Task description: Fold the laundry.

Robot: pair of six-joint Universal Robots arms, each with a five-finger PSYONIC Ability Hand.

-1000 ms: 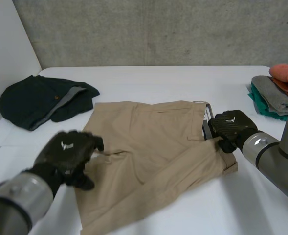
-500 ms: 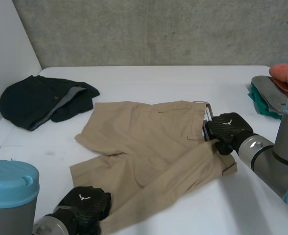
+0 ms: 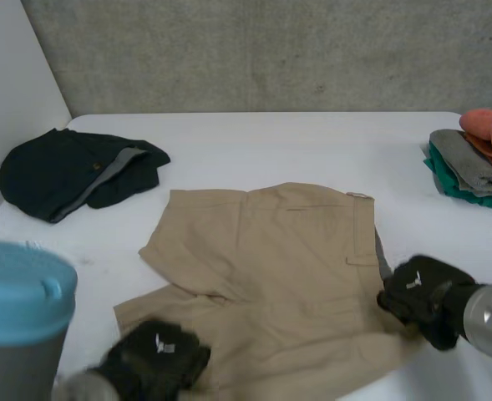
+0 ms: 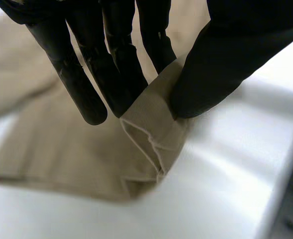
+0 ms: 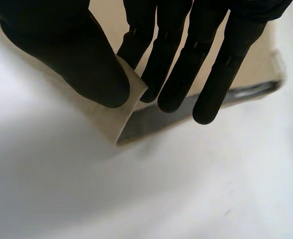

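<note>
Woven tan shorts [image 3: 271, 267] slid nearer; left hand [image 4: 221, 59], right hand [image 5: 71, 55] pinching.

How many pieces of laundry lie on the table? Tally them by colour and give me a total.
Tan: 1, the shorts
Dark: 1, the crumpled garment
Coral: 1, the top cloth of the stack
Grey: 1, the middle cloth
Teal: 1, the bottom cloth
Total: 5
</note>
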